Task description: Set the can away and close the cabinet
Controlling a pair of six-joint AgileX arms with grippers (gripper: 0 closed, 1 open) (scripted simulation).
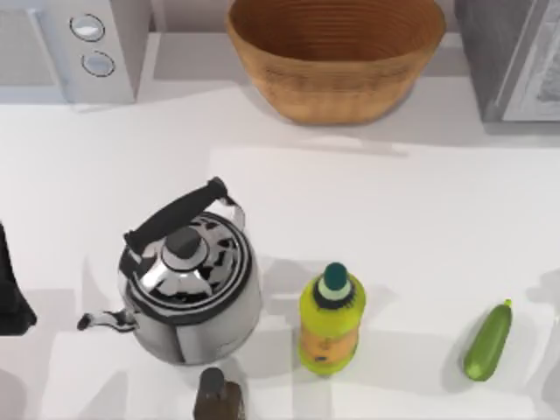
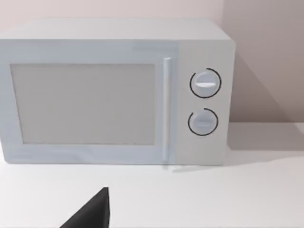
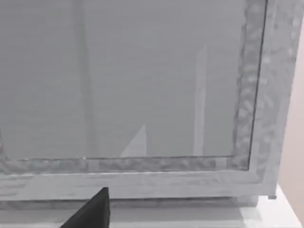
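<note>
Top view, counter [image 1: 420, 219]: white. It carries a steel kettle [image 1: 188, 293] at the left, a yellow-green bottle [image 1: 331, 319] with a dark cap just beside it, and a zucchini [image 1: 487, 341] well apart at the right.
Top view, back edge: a microwave [image 1: 83, 44] at the left, a woven basket [image 1: 337, 52] in the middle and the grey cabinet [image 1: 507, 57] at the right corner.
Top view, can: I cannot tell where it stands. A small dark object [image 1: 217, 395] at the near edge, in front of the kettle, is cut off and too unclear to name.
Top view, left arm [image 1: 10, 289]: a dark mass at the left edge, beside the kettle and touching nothing.
Left wrist view, left gripper [image 2: 90, 213]: a dark corner of it hangs over bare counter and faces the microwave's shut door. I cannot tell whether it is apart or together, and it holds nothing that I can see.
Right wrist view, right gripper [image 3: 92, 211]: a dark corner of it hangs low before the cabinet's framed front panel, close to it. Again I cannot tell whether it is apart or together.
Step in hand: by my judgement the start, with both arms waiting and the can not yet picked up.
Next move calls for: finding the can first, then reaching past the kettle and bottle without knocking them over. The right arm looks better placed for the cabinet.
</note>
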